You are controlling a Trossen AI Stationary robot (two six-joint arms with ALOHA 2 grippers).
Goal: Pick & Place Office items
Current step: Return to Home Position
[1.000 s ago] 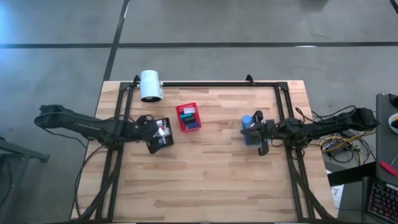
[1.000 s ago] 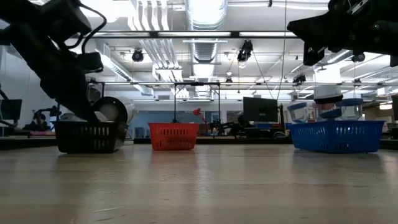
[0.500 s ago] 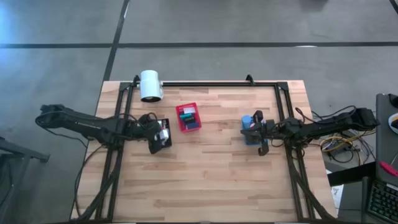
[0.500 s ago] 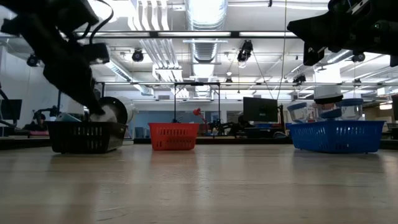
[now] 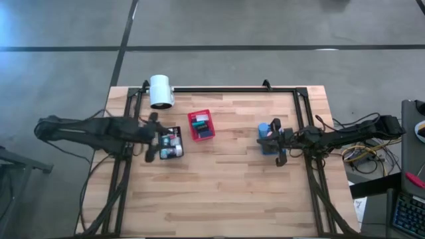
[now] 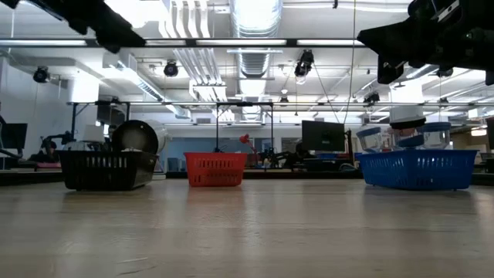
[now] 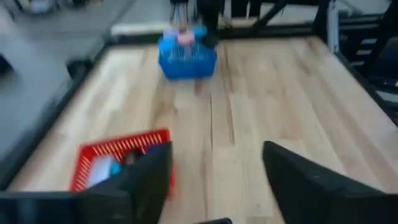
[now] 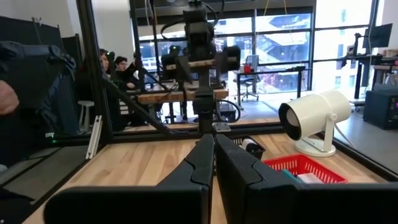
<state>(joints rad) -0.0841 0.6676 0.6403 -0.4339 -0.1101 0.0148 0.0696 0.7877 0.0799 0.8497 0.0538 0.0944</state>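
Small white, pink and teal office items (image 5: pixel 172 141) lie in a black slotted bin (image 5: pixel 171 151). More of them lie in a red bin (image 5: pixel 201 125) and a blue bin (image 5: pixel 265 129). My left gripper (image 5: pixel 153 139) hangs above the table just left of the black bin. It is open (image 7: pixel 217 162) with nothing between its fingers. My right gripper (image 5: pixel 272 141) hovers over the blue bin, shut (image 8: pixel 214 152) and empty. In the low view, the black bin (image 6: pixel 108 170), red bin (image 6: pixel 216 168) and blue bin (image 6: pixel 417 168) all stand on the tabletop.
A big white cylinder (image 5: pixel 161 91) stands at the table's far left, behind the black bin. A dark frame rail (image 5: pixel 219 89) runs along the far edge and down both sides. The near half of the wooden table (image 5: pixel 219 192) is bare wood.
My left gripper has risen out of the black bin and drawn back a little toward the table's left edge, rolling its wrist as it went. It now hangs high above the bin. The black bin has turned slightly on the table.
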